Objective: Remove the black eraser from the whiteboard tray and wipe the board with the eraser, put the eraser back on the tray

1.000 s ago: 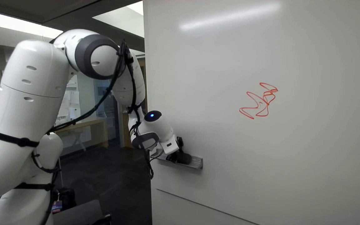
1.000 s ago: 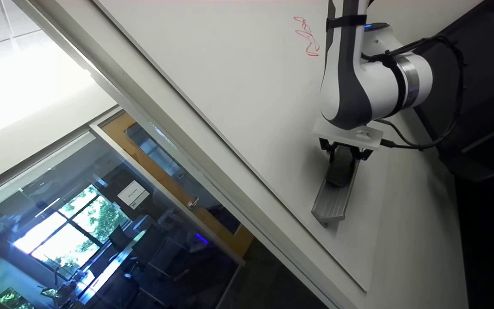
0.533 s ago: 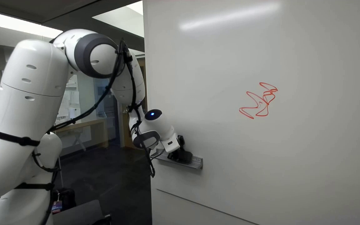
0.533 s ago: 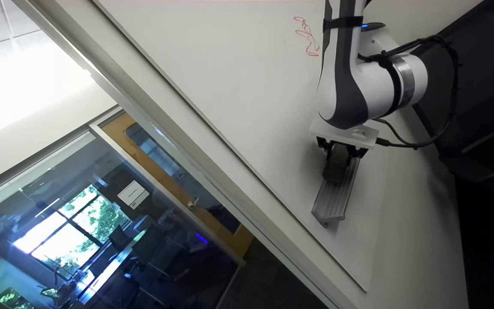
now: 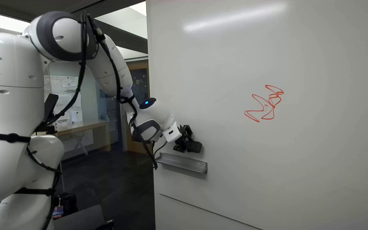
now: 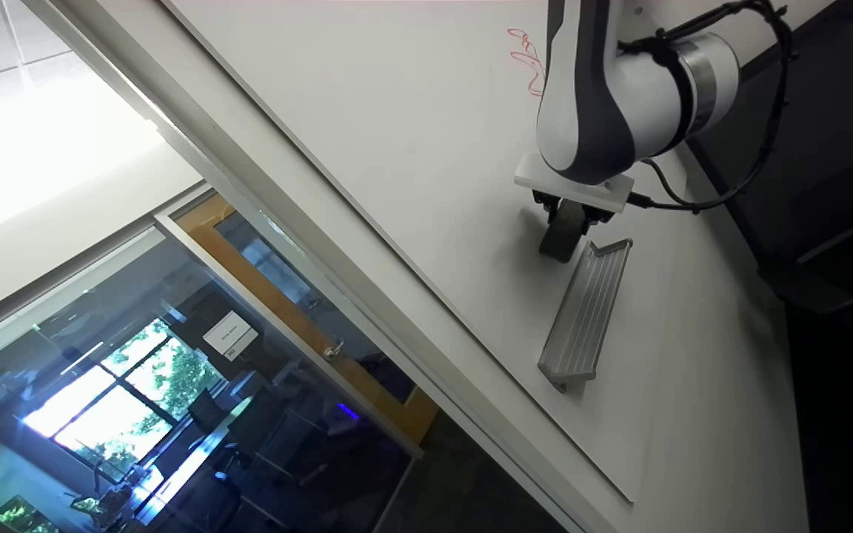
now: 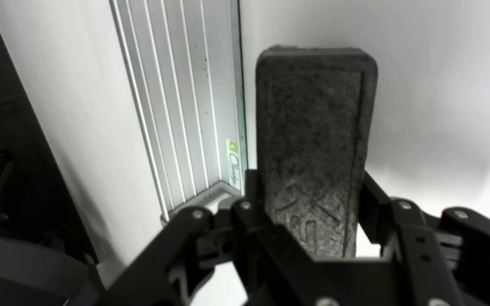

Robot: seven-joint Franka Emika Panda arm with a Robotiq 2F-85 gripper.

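Far left, it's the white arm (image 5: 8, 111), filling that whole side, a black cable (image 5: 83, 48) draped along it. Across we go: papers (image 5: 69, 82) up in the background, a slice of wooden door (image 5: 133, 147), and here's the edge of the board (image 5: 324, 166)! Lower down, the grey whiteboard tray (image 5: 184, 163), its ribbed ledge in full view. And just above it, look at this, the claw (image 7: 311, 187) has the black eraser (image 5: 194, 146), gripped by its two long sides, one finger to each! Clear of the tray, that eraser, in both exterior views, and in an exterior view it pokes out to the right of the claw. Touching the board? Near it, certainly, but I cannot tell. A streak of light (image 5: 235, 17) gleams up high, and further right, well apart from the eraser, there's the red scribble (image 5: 267, 104), looping bright across the white!
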